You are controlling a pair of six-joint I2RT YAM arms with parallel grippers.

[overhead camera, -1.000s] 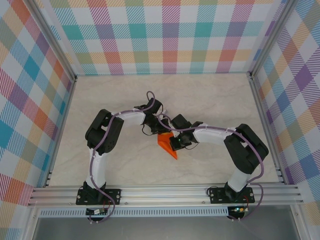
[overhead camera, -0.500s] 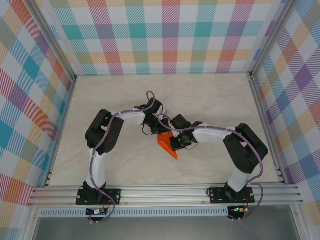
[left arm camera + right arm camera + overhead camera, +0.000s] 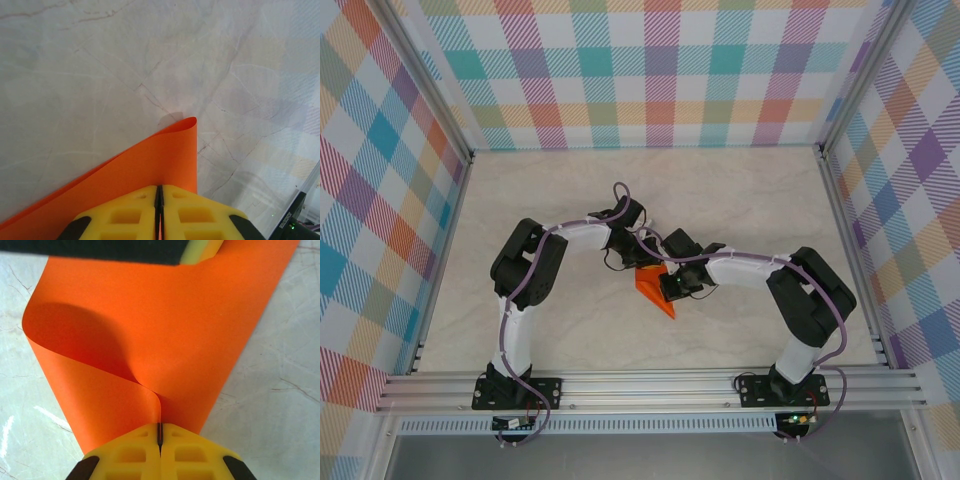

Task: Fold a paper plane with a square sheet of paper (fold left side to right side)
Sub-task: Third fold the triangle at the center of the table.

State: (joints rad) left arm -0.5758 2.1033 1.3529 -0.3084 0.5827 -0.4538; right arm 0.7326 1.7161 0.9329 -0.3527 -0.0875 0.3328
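The right pinching the paper (image 3: 165, 315) and the left pressing on it from above, both grippers hold it curved over the table (image 3: 570, 190), at the centre where the wrists meet.

Right gripper (image 3: 160, 432): jaws pressed together on the paper at the point where one layer curls over the other. Directly ahead of its fingers the sheet rises in a soft, uncreased loop. Beyond the loop, at the far end of the sheet, a yellow finger of the left gripper (image 3: 159, 192) is seen.

Left gripper: jaws almost closed, pressing on the paper from above. A flat corner of paper projects ahead of its fingertips, its edge slightly lifted off the table.

Purpose of this hold, as judged: one grip point and the press of the left fingers keep the thin sheet under control while one side is carried across to the other; the loop stays rounded so that edges can be aligned before any crease is set.

Task status, as judged: fold in progress, no sharp crease visible, no dart shape yet.

Risk: uneven tension between the grip and the press may skew the edges.
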